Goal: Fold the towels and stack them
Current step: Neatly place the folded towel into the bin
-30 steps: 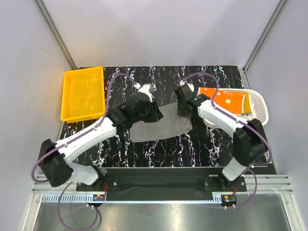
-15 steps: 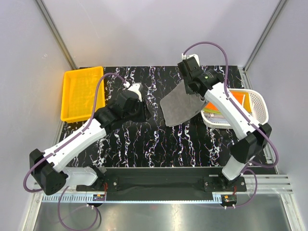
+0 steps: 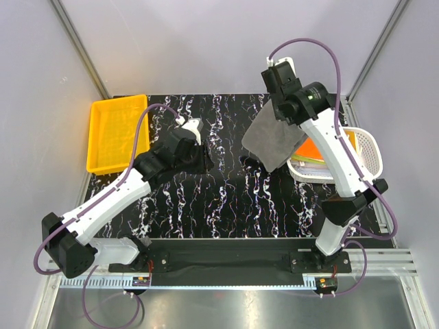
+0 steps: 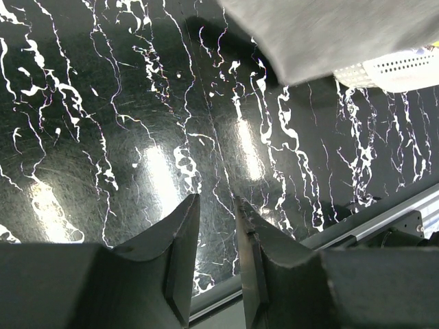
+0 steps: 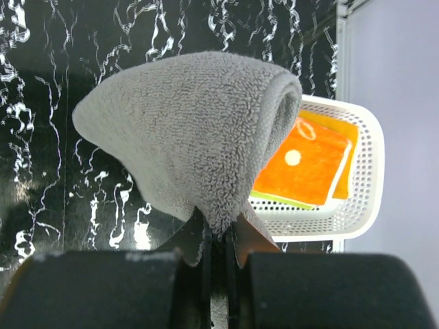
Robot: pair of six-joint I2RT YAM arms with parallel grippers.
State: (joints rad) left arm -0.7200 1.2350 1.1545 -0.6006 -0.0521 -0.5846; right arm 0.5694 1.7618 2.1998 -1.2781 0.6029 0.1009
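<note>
While the right gripper [image 5: 219, 232] pinches a grey towel [image 3: 274, 140] tight between its jaws, we see the cloth hanging in the air, off the black marbled table [image 3: 226, 199], toward two o'clock. At three o'clock sits a white basket [image 3: 370, 147] holding an orange towel [image 5: 302, 164], with what may be more cloth beneath it. The left gripper [image 4: 215, 203] hovers over the table near ten o'clock, jaws a narrow gap apart, gripping nothing. A yellow bin [image 3: 116, 133] lies at nine o'clock.
</note>
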